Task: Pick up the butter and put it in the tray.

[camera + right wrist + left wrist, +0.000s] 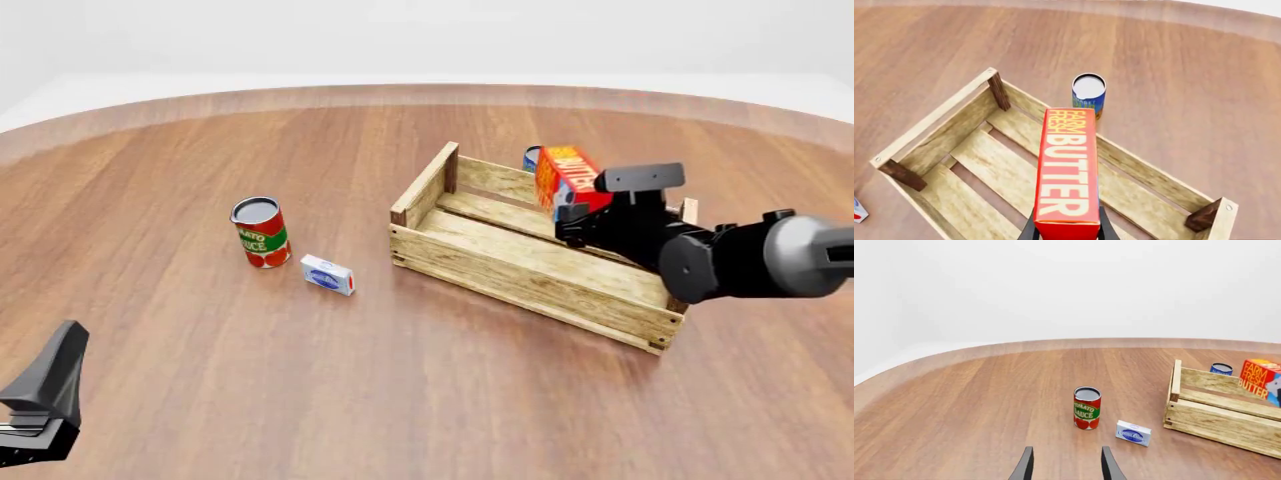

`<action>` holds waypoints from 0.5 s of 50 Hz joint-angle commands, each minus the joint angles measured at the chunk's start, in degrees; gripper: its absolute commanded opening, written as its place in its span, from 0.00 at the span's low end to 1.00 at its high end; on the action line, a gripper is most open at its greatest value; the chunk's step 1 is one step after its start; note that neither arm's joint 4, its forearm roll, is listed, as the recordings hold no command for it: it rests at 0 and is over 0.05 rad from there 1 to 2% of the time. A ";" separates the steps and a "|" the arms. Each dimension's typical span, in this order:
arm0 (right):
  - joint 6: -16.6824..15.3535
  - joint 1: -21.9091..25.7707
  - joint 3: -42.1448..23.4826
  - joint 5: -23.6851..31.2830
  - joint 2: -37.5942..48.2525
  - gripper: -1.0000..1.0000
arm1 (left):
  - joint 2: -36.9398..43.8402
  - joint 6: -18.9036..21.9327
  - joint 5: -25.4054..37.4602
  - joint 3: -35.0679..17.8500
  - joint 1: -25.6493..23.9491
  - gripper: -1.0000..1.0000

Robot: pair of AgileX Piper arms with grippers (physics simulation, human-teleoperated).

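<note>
Butter hangs above the tray in the front view, clamped by the right gripper, the tray lying right of the desk's middle; a tomato sauce can and small white-blue box stand to its left. Left wrist view shows the left gripper with fingers parted around nothing, near the desk's front edge. Right wrist view shows the carton over the slatted floor, a blue can just outside the tray's far wall.

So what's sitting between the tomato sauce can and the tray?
Only the small white-blue box, just right of the tomato sauce can; bare table from there to the tray, front view.
</note>
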 commanded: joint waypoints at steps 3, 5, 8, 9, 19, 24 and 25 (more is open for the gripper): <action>1.99 0.09 -1.42 -0.53 1.20 0.00 | 0.01 0.01 -0.03 0.01 0.00 1.00; 2.10 0.20 -1.50 -0.54 1.46 0.00 | 0.03 0.01 -0.04 0.01 0.00 1.00; 2.16 0.20 -1.74 -0.37 1.81 0.00 | 0.05 0.00 -0.05 0.01 0.00 1.00; 2.28 0.14 -1.79 -0.35 1.85 0.00 | 0.05 0.01 -0.05 0.01 0.00 1.00; 2.77 0.17 -2.39 0.17 2.77 0.00 | 0.12 0.00 -0.11 0.01 0.00 1.00; 3.03 0.22 -2.62 0.57 3.00 0.00 | 0.08 0.00 -0.07 0.00 0.00 1.00; 3.21 0.40 -2.60 0.57 3.13 0.00 | 0.06 0.00 -0.06 0.00 0.00 1.00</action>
